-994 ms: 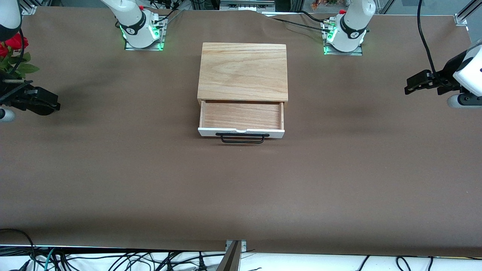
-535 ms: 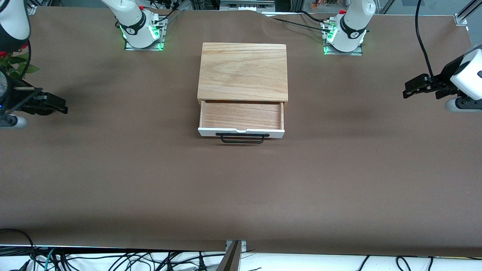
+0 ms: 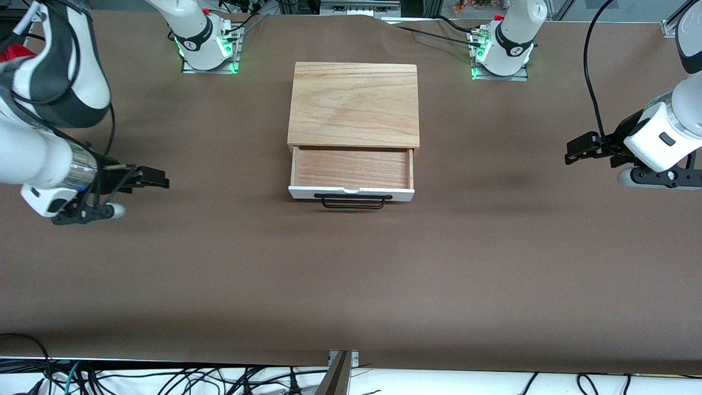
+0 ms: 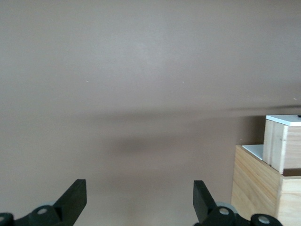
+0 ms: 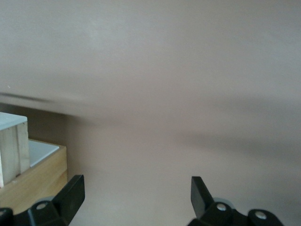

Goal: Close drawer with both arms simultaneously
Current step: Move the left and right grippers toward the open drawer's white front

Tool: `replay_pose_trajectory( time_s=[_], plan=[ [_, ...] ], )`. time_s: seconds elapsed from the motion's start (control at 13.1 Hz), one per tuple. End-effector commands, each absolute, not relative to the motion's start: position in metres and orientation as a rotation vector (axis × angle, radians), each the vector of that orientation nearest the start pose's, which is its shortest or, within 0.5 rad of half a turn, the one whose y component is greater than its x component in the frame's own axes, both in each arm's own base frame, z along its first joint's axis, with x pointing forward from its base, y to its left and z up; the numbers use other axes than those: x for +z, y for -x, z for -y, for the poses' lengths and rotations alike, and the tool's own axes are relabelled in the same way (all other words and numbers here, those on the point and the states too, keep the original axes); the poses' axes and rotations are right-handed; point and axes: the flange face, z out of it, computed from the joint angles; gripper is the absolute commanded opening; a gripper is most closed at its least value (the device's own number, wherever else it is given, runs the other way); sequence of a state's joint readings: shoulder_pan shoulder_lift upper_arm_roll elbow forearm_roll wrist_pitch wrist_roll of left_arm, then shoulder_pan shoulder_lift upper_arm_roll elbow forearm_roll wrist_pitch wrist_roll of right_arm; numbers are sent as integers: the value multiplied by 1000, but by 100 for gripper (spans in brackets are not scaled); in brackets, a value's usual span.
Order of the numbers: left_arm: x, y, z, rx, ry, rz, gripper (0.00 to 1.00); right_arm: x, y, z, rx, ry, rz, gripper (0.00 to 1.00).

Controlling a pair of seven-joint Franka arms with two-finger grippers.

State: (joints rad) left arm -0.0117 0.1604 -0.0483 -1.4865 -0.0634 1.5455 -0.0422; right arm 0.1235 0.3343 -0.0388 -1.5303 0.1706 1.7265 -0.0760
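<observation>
The drawer (image 3: 351, 169) stands pulled open from the light oak box (image 3: 354, 104) at mid-table, showing light tan wood inside. Its white front panel (image 3: 307, 192) and black wire handle (image 3: 352, 202) face the front camera. My right gripper (image 3: 156, 178) is open and empty over bare table toward the right arm's end, level with the drawer front. My left gripper (image 3: 576, 149) is open and empty over bare table toward the left arm's end. The left wrist view shows my left gripper (image 4: 139, 197) open, with the drawer's corner (image 4: 284, 146) ahead. The right wrist view shows my right gripper (image 5: 136, 190) open, with the drawer's corner (image 5: 11, 146) ahead.
Brown table cover (image 3: 351, 274) spreads wide around the box. The arm bases (image 3: 205, 49) (image 3: 502, 52) stand at the table's back edge with green lights. A bit of red flower (image 3: 13, 53) shows past the right arm. Cables (image 3: 164, 378) hang below the front edge.
Both arms have swung inward toward the drawer. The right gripper has come furthest, and lower in the front view. The drawer has not moved.
</observation>
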Motion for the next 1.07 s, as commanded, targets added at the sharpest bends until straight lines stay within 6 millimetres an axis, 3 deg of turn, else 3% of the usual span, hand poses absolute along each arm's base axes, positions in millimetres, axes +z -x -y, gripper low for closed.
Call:
replay_pose_trajectory(
  time_s=[0.0,0.31,0.61,0.76,0.92,0.99],
  plan=[
    [544,-612,56,239,3276,-74,100,443,-651,-120,156,2950,245,100],
    [492,-645,97,285,3319,-131,100,417,-662,-160,95,2819,200,100],
    [455,-651,185,231,3354,-274,100,400,-660,-215,28,2787,257,100],
    [415,-668,208,173,3405,-281,100,386,-660,-234,15,2788,282,100],
    [386,-669,244,186,3523,-222,100,372,-660,-248,7,2775,282,100],
    [372,-674,248,182,3573,-189,100,365,-659,-255,7,2768,279,100]
  ],
)
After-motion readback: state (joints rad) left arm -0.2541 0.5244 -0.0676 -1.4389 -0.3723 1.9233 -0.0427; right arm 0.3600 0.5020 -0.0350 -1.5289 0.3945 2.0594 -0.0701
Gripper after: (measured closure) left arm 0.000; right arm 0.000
